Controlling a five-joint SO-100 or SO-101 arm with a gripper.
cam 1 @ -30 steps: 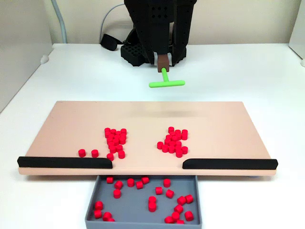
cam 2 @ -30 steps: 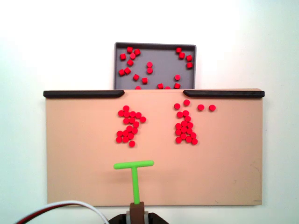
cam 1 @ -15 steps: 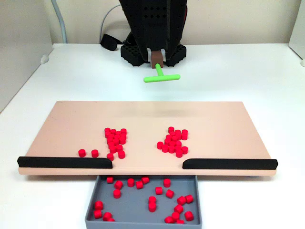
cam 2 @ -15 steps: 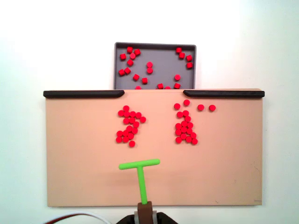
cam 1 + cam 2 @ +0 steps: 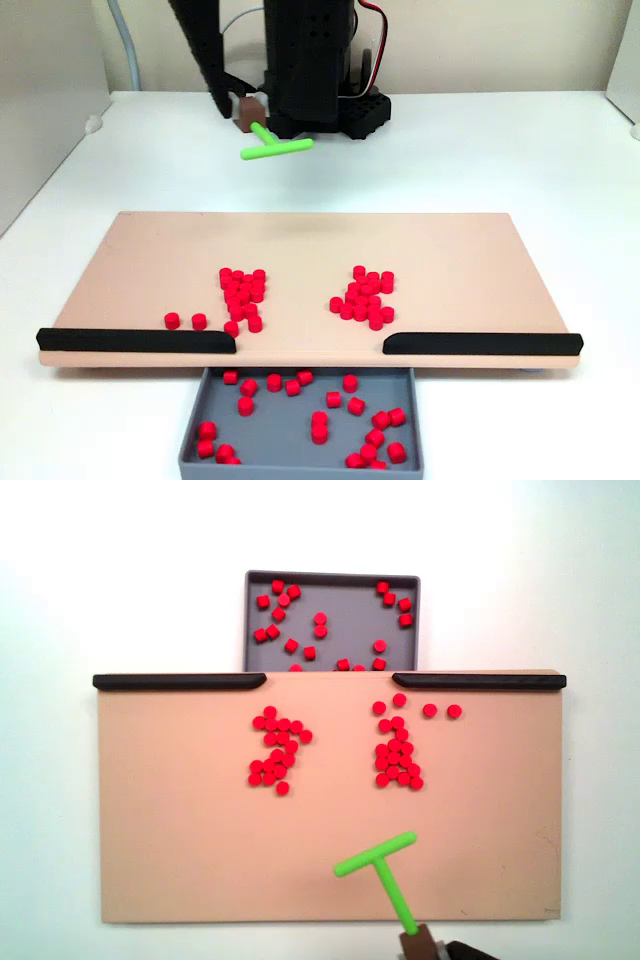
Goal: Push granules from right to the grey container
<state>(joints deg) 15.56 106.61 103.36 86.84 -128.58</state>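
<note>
Two loose clusters of red granules lie on the peach board (image 5: 450, 260): one (image 5: 242, 293) left of middle, the other (image 5: 364, 297) right of middle. In the overhead fixed view they sit as the left cluster (image 5: 277, 750) and the right cluster (image 5: 398, 755), with a few strays (image 5: 441, 711) beside it. The grey container (image 5: 282, 432) below the board's front gap holds several granules; it is also at the top (image 5: 350, 610). My gripper (image 5: 250, 112) (image 5: 420, 948) is shut on the brown base of the green T-shaped pusher (image 5: 275, 148) (image 5: 383, 862), raised behind the granules and tilted.
Two long black strips (image 5: 135, 340) (image 5: 482, 343) line the board's front edge, leaving a gap over the container. The arm's black base (image 5: 345, 110) stands behind the board. A white wall panel (image 5: 45, 110) rises at the left. White table surrounds the board.
The pusher has swung left in the front fixed view, right in the overhead one, and now sits tilted. The granules have not moved.
</note>
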